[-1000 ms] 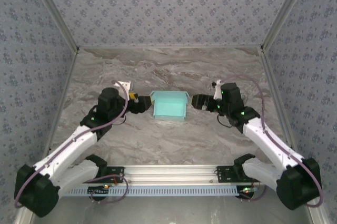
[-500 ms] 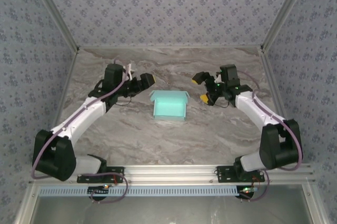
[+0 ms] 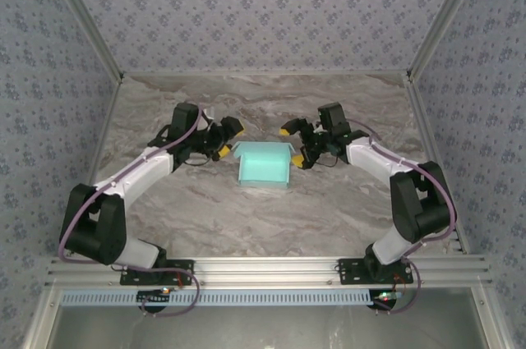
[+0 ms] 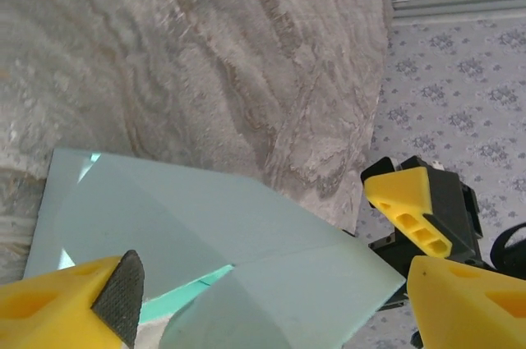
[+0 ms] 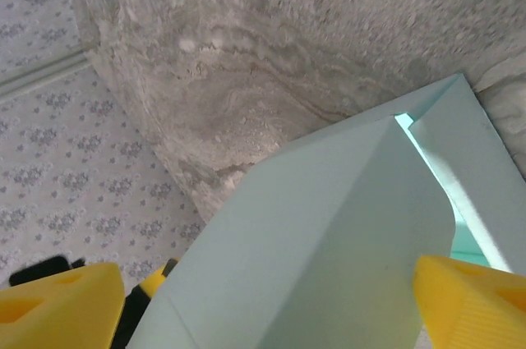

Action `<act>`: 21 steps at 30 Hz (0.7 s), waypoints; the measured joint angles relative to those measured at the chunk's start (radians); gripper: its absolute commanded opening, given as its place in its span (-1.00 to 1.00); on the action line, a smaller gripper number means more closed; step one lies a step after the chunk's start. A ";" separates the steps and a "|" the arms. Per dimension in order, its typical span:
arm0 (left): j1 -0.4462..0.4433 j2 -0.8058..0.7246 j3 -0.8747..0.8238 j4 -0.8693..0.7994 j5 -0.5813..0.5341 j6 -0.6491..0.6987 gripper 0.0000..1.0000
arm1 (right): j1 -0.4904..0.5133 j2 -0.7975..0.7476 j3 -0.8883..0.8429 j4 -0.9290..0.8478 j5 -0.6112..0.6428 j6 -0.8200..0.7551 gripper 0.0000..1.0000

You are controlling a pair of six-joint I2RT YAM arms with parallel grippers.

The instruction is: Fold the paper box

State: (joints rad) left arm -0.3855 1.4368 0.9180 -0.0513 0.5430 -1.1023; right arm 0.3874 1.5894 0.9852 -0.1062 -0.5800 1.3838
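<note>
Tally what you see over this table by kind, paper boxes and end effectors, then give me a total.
paper box: 1
end effectors: 2 (left end effector, right end effector)
total: 3

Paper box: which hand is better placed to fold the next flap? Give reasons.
Right, narrowly: the right hand stands open astride the box's right flap; the left hand, also open, sits just off its left corner.
</note>
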 measured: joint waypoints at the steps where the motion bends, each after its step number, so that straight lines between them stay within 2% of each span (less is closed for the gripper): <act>1: -0.005 0.007 -0.001 0.005 0.003 -0.012 0.67 | 0.010 0.000 0.000 0.006 0.000 0.005 0.66; 8: -0.034 0.048 -0.003 0.056 0.011 -0.063 0.65 | 0.043 0.016 0.000 0.010 0.018 0.013 0.53; 13: -0.034 0.052 -0.010 0.064 0.011 -0.070 0.62 | 0.047 0.019 -0.001 -0.002 0.033 0.003 0.53; 21: -0.055 0.054 -0.082 0.063 0.010 -0.005 0.46 | 0.047 0.019 -0.001 -0.151 0.099 -0.151 0.60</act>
State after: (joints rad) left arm -0.4400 1.4906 0.8360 0.0120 0.5533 -1.1069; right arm 0.4347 1.6085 0.9844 -0.2569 -0.4812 1.2331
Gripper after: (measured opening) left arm 0.745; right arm 0.793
